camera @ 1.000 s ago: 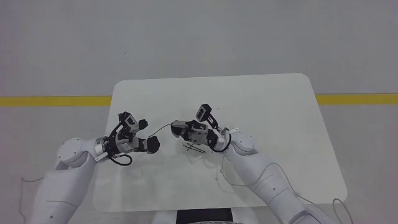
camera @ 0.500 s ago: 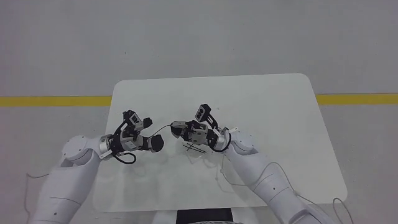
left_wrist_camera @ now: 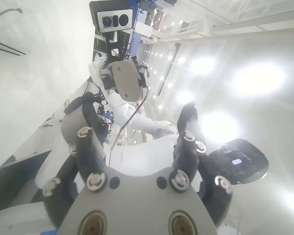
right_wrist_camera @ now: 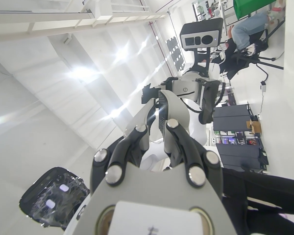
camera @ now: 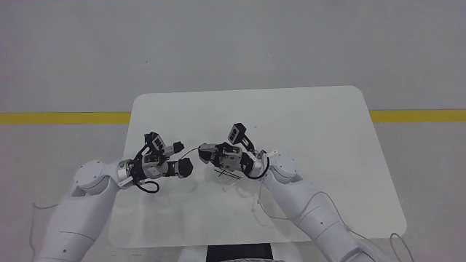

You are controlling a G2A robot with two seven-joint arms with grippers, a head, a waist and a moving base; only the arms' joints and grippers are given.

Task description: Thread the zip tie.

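A thin black zip tie (camera: 191, 148) spans the small gap between my two grippers over the white table (camera: 328, 131). My right gripper (camera: 206, 151) is shut on one end of it; in the right wrist view its fingers (right_wrist_camera: 161, 103) are pressed together with a black piece at their tips. In the left wrist view the zip tie (left_wrist_camera: 129, 121) runs down from the right gripper's grey pad (left_wrist_camera: 125, 79) and passes between my left gripper's (left_wrist_camera: 138, 100) fingers, which stand wide apart. The left gripper (camera: 180, 166) sits just left of the right one.
Spare black zip ties (camera: 227, 175) lie on the table under the right wrist, also seen as straight strips (left_wrist_camera: 7, 47) and a curved one (left_wrist_camera: 5, 13). The table's far half and right side are bare.
My left gripper has shifted slightly to the right, toward the right gripper and the zip tie's free end. The right arm has stayed put.
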